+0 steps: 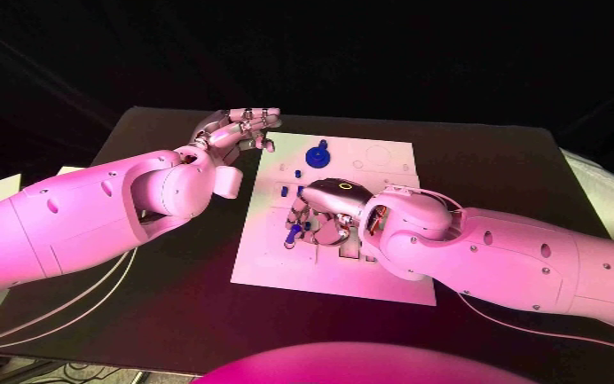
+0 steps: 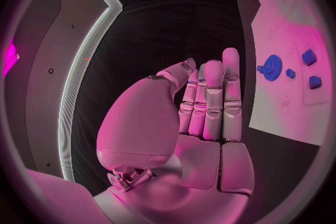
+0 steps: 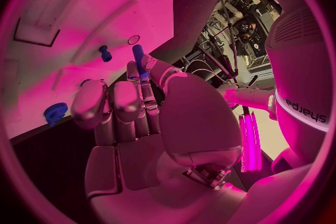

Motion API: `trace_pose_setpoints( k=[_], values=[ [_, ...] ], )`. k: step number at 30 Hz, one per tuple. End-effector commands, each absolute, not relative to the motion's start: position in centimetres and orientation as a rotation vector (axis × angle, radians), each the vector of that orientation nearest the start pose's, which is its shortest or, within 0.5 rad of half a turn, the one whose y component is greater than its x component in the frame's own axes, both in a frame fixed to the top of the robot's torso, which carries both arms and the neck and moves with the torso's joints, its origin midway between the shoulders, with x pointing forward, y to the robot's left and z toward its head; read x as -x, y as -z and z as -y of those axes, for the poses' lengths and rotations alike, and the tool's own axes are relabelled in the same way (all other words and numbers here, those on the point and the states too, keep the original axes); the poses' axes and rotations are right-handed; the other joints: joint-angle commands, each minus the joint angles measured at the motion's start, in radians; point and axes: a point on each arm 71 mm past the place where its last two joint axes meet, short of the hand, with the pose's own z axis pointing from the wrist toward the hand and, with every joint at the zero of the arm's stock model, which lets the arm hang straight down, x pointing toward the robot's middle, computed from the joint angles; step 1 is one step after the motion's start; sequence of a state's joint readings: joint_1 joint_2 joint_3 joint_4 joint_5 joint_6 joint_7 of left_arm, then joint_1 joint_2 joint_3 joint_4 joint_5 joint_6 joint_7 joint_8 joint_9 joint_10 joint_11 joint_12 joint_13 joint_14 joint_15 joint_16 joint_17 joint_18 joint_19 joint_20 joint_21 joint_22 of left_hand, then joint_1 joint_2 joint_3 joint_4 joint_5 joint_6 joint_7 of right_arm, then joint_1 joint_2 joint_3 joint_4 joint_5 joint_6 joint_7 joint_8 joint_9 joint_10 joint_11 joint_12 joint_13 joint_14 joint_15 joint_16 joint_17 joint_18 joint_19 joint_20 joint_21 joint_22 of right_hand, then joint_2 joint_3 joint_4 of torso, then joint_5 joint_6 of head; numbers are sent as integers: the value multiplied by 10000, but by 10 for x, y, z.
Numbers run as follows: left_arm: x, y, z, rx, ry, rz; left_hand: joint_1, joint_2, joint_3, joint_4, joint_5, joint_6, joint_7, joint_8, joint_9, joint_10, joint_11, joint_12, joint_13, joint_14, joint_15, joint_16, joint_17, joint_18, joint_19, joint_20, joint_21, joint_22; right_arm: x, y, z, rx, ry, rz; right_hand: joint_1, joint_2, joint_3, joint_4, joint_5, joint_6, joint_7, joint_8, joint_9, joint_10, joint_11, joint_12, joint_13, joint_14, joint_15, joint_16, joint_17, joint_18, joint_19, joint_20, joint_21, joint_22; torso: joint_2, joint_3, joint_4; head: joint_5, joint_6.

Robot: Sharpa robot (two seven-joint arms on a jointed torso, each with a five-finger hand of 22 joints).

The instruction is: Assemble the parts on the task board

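head view: the task board [image 1: 384, 269] is the landmark. the right hand [image 1: 326, 211] hovers over its centre, pinching a small blue peg [image 1: 295, 231]; the left hand [image 1: 243, 129] waits off its far left corner, fingers partly bent, holding nothing. a blue gear [image 1: 318, 152] stands near the board's far edge.

left wrist view: the left hand [image 2: 206, 103] is partly closed and empty, the gear [image 2: 271, 67] on the board beyond its fingers.

right wrist view: the right hand [image 3: 133, 106] holds the peg [image 3: 139, 59] at its fingertips, long axis pointing toward the board; this hand is judged nearer the work.

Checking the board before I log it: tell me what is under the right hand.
The right hand hangs over the task board, pinching a blue peg in its fingers. A small blue part shows beside it; whatever lies beneath the palm is hidden.
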State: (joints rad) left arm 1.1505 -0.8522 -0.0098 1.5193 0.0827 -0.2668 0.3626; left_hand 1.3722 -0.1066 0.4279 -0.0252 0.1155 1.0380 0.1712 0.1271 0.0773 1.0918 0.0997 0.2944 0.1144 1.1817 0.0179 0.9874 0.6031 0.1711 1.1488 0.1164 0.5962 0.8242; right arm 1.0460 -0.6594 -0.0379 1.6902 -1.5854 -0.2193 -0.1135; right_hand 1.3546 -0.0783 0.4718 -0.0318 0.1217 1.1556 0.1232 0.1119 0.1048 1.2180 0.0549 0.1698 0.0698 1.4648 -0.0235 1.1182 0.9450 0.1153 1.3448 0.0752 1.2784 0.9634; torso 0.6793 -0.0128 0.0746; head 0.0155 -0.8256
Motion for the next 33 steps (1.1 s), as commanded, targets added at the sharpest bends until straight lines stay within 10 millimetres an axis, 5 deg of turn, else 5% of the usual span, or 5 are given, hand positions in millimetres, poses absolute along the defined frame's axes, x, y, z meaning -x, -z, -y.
trace_pose_setpoints(
  k=[1,33],
  values=[
    [-485,194,-212,12609,16075,-14353,22,95,-49,16,14,-41,1,34,-12,-96,-7,30,15,-56,-10,-63,-10,108,37,-2,-32,-12,-395,232,59,4941,-9426,-17637,-98,29,30,19,47,48,-18,14,18,1,-3,-46,-3,249,-64,1,4,-42,-7,-1,-24,-2,0,4,4,-1,-16],
    [-485,194,-211,12611,16082,-14365,39,121,-77,-2,15,-59,5,56,-16,-151,-2,95,26,-90,-7,-72,-71,110,43,4,-67,-33,-389,242,45,5799,-8320,-17896,-151,-3,1,21,24,32,-17,8,25,-4,5,-78,-3,237,-55,-14,-31,-38,-29,11,-37,-32,-11,-3,-1,0,-102]
  ],
)
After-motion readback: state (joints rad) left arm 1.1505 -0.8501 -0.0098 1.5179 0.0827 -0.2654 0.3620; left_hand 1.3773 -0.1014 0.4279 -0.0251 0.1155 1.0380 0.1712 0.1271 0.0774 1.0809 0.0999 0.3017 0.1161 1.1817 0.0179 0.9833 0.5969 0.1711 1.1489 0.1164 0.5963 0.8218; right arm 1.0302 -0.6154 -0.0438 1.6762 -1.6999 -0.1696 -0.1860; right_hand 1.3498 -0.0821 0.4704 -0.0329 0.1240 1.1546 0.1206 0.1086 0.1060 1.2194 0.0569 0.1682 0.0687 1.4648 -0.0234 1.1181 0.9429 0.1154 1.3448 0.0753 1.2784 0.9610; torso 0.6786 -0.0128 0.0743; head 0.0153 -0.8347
